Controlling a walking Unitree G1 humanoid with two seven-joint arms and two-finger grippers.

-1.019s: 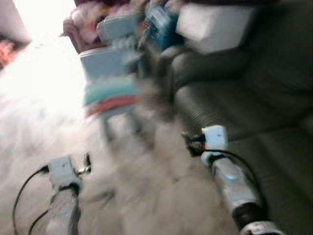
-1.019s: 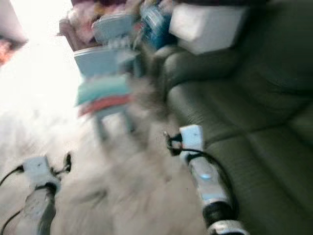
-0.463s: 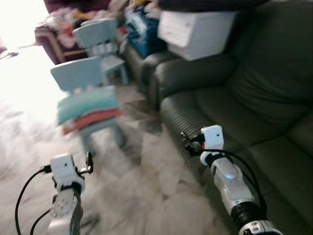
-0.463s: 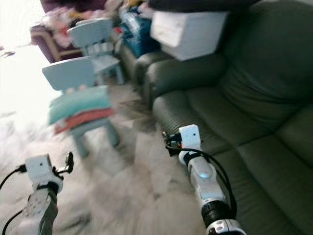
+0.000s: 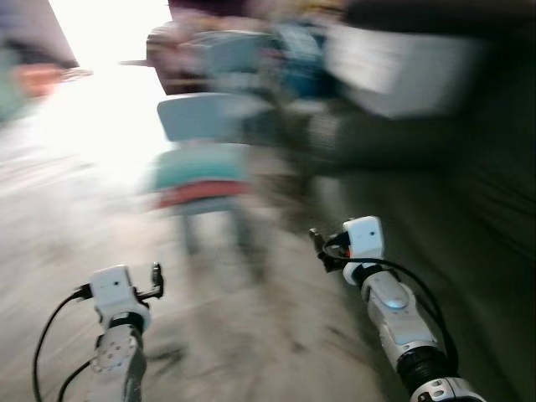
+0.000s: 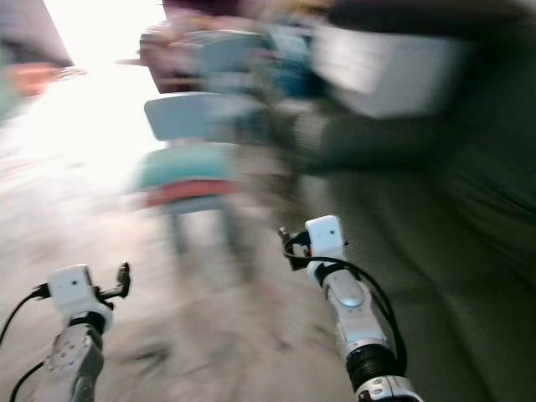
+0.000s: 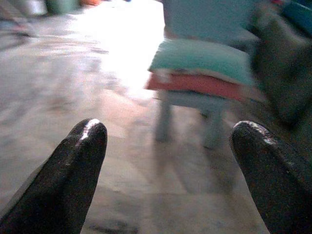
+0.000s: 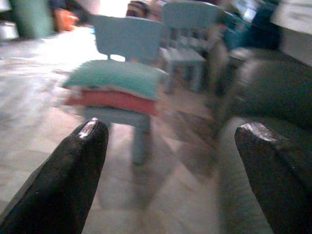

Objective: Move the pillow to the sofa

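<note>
A blurred tiled floor [image 5: 251, 335] was seen; the teal pillow [image 8: 114, 78] was stacked on a red cushion [image 8: 114, 101] on a blue chair [image 8: 127, 39], beside the sofa [image 8: 265, 92]. Left end effector [image 7: 170, 141] and right end effector [image 8: 170, 141] were held wide, empty.

Pale floor [image 5: 251, 335] glares with daylight; blurred, apparently light-blue chairs [image 8: 129, 39] beyond.

Light: I see hard daylight from the far doorway [image 5: 109, 33], blown to white.
Glare: it washes over the floor [image 5: 75, 142] near it.
Blur: my head views smear sideways; chair [image 5: 205, 117] and sofa [image 5: 469, 209] are streaked.
Sharpest: both arms.
Wrist views: softer, dim toward the sofa.
</note>
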